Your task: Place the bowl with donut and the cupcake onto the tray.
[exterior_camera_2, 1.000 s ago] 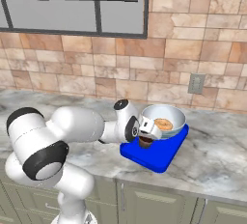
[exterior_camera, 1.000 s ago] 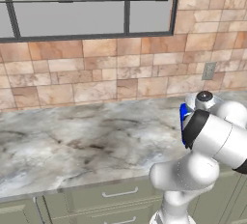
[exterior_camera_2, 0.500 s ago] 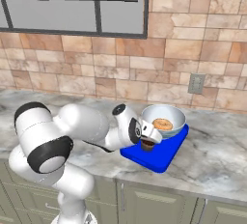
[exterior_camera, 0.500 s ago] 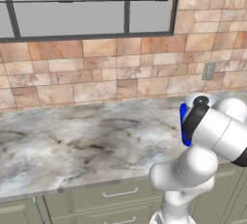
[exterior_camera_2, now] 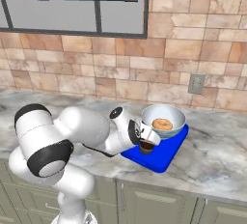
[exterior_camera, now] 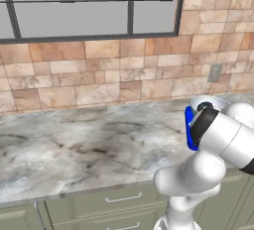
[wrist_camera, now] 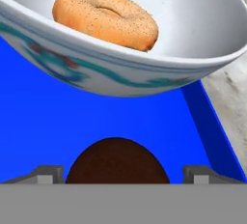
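The bright blue tray (exterior_camera_2: 166, 156) lies on the marble counter, its left rim (exterior_camera: 189, 128) peeking out behind my arm. On its far half stands the round white bowl (exterior_camera_2: 150, 117) holding the golden donut (exterior_camera_2: 162, 124). My gripper (exterior_camera_2: 146, 142) reaches low over the tray's near half, open around the dark brown cupcake (exterior_camera_2: 146, 147). In the hand view the cupcake (wrist_camera: 117, 162) sits between my fingertips (wrist_camera: 47, 173) on the blue tray floor (wrist_camera: 72, 121). The bowl's wall (wrist_camera: 120, 80) and the donut (wrist_camera: 106, 18) are close ahead, apart from the cupcake.
The marble counter (exterior_camera_2: 217, 155) stretches right of the tray and far to the left (exterior_camera: 74, 144). A tiled wall with an outlet (exterior_camera_2: 196, 83) and a window rises behind. Cabinet drawers (exterior_camera: 119, 199) run under the counter's front edge.
My hand with the cupcake has sunk slightly toward the tray floor, and the elbow has swung. Bowl, donut and tray have stayed put.
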You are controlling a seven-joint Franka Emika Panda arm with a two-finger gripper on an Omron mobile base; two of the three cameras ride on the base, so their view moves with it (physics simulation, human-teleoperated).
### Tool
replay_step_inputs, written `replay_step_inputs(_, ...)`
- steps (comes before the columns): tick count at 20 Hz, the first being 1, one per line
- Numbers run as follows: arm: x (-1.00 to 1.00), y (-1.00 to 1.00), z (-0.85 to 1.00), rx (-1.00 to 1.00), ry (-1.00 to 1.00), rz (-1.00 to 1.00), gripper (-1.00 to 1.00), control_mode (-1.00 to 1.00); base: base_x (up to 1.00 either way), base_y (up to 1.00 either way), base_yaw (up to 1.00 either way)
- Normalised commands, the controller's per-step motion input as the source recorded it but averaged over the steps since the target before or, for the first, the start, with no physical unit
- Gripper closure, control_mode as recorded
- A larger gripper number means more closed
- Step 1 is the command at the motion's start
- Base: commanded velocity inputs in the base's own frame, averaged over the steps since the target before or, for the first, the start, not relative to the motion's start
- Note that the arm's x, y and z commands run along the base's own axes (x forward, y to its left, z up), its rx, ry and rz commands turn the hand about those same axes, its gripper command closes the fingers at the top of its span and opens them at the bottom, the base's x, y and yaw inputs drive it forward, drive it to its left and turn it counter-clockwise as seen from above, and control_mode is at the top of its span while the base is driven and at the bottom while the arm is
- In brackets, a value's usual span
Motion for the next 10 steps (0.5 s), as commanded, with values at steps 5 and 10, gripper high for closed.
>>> replay_step_inputs(5, 0.00, 0.00, 0.23, 0.00, 0.00, -0.05, -1.00, -1.00, 0.00, 0.00, 0.00)
replay_step_inputs(10, -0.12, -0.05, 0.52, 0.00, 0.01, -0.04, -1.00, -1.00, 0.00, 0.00, 0.00)
